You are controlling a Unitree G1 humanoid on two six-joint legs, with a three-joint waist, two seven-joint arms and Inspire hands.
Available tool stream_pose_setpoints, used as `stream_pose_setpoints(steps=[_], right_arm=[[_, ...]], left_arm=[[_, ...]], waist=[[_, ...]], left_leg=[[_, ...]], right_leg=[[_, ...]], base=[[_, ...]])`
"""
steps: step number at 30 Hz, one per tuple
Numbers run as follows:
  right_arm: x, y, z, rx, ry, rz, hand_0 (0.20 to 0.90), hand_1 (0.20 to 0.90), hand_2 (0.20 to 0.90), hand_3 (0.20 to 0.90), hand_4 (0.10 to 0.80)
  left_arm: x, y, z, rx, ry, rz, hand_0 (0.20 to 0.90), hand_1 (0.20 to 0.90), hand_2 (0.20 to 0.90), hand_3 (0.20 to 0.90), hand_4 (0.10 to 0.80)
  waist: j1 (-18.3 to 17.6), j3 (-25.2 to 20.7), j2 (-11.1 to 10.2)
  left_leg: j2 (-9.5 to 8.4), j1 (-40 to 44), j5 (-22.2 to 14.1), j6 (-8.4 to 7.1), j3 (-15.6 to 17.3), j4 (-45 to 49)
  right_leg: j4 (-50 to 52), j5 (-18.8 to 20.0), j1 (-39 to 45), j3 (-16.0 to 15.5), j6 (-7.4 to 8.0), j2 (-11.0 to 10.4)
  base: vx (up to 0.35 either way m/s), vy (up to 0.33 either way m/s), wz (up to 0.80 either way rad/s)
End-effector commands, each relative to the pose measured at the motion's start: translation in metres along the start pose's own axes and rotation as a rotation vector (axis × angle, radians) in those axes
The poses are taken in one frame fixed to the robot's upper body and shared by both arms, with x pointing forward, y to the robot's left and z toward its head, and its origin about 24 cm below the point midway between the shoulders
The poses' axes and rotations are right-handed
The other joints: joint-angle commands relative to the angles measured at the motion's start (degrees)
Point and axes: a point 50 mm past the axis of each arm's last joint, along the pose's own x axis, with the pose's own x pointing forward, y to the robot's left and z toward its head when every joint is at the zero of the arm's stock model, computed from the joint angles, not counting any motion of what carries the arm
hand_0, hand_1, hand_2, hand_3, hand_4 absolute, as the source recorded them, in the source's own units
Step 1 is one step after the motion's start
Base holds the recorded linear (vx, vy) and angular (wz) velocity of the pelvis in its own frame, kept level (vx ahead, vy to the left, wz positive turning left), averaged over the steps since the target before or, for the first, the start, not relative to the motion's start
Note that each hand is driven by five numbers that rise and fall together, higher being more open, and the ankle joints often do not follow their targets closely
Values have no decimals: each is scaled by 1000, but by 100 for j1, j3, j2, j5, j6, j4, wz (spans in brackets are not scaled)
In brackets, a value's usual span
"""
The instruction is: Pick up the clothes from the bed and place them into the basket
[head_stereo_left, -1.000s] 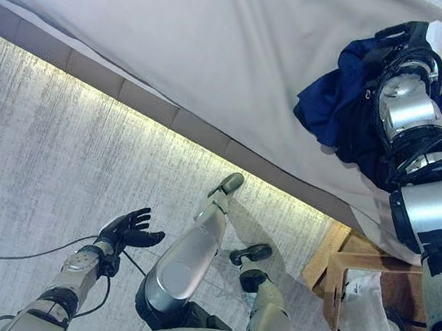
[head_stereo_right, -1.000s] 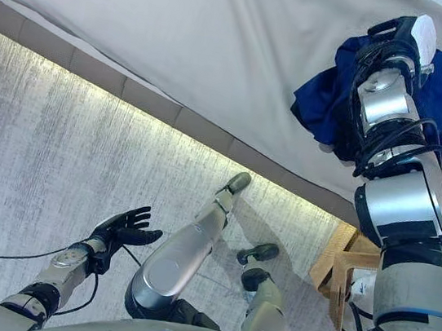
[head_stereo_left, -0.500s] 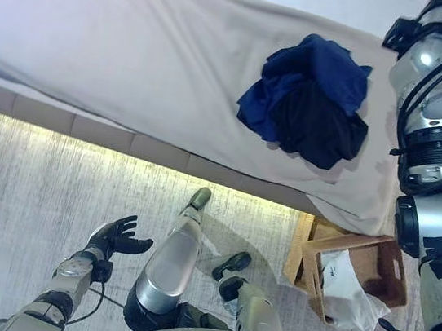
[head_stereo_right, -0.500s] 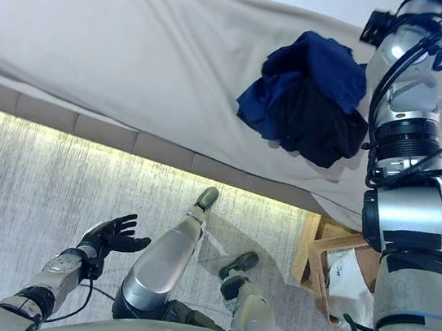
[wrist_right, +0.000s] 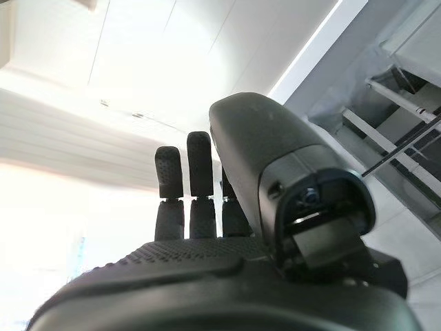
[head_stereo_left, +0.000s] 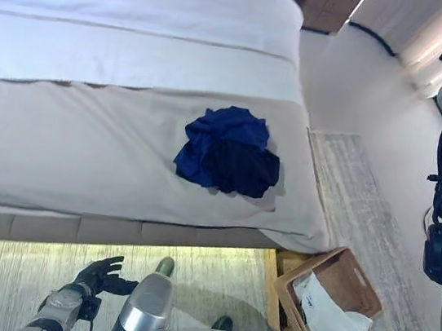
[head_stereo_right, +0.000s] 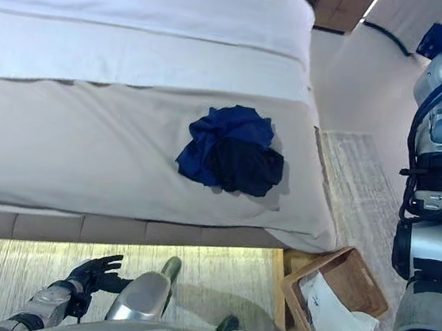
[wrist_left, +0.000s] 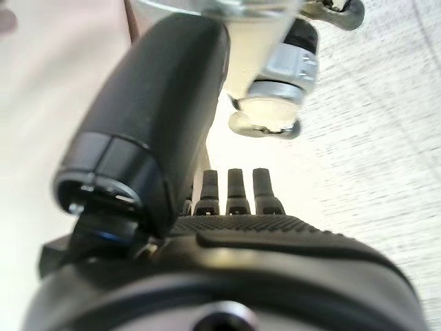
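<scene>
Nearest, at about seven o'clock low over the floor, the left robot hand hung with its fingers spread and relaxed, holding nothing. Its own wrist view agreed: straight fingers, empty, pale floor beyond them.

At five o'clock, on the floor just off the bed's corner, stood the basket, tilted on its side or leaning. Something white and crumpled lay in it and spilled over its near edge; I could not tell whether that was cloth or a bag.

Further off, near the middle and toward one o'clock, the clothes lay on the bed: a blue piece bunched with a black one, in a single heap on the grey cover, close to the side nearest the basket. Neither hand touched them.

The right arm rose along the three o'clock edge, well above the bed. The right robot hand showed only in its wrist view, fingers straight and empty against a ceiling.

By my reading the heap had yet to be picked up and carried down to the basket.
</scene>
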Motion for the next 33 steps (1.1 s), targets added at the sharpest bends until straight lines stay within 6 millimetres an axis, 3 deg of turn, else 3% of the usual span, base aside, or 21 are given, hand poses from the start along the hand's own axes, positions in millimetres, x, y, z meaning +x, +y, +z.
stream_pose_setpoints(steps=[1, 7, 14, 18, 25, 33], right_arm=[[-14, 12, -29, -268, 83, 390, 900, 900, 900, 900, 800], [-26, 40, -68, -442, 215, 555, 900, 900, 900, 900, 800], [-12, 60, -59, -517, 244, 459, 900, 900, 900, 900, 800], [-2, 56, -55, -555, 265, 334, 900, 900, 900, 900, 800], [9, 46, -45, -555, 262, 34, 900, 900, 900, 900, 800], [6, 28, -65, -780, 402, 29, 900, 900, 900, 900, 800]], left_arm=[[-6, -3, -22, 51, 73, -30, 900, 900, 900, 900, 800], [-2, -6, -11, 104, 62, -47, 900, 900, 900, 900, 800], [4, 4, 31, 100, -55, -37, 900, 900, 900, 900, 800], [5, 5, 44, 76, -104, -26, 900, 900, 900, 900, 800], [5, 5, 46, -2, -142, -34, 900, 900, 900, 900, 800], [3, 5, 42, -70, -174, -55, 900, 900, 900, 900, 800]], waist=[[100, -424, 216], [474, -80, 141], [1048, 713, 248], [1357, 1132, 358], [1669, 1529, 474], [1775, 1718, 534]], left_leg=[[135, 964, -324, 92, 348, -996], [84, 783, -285, 99, 37, -815], [-61, -19, -315, 119, -601, -407], [-201, -548, -244, 171, -803, -173], [-255, -1010, -153, 206, -755, -150], [-256, -1266, -40, 241, -832, -213]], right_leg=[[162, 91, 67, -149, 191, 42], [291, 28, 182, -380, 150, -25], [898, -9, -255, -606, 127, -314], [1201, 52, -521, -774, 104, -515], [1442, 291, -842, -1170, 250, -754], [1770, 239, -1245, -1206, 284, -841]], base=[[46, 52, -15], [30, 76, 3], [-136, 76, 50], [-64, 98, 45], [4, 69, 31], [31, 48, 8]])
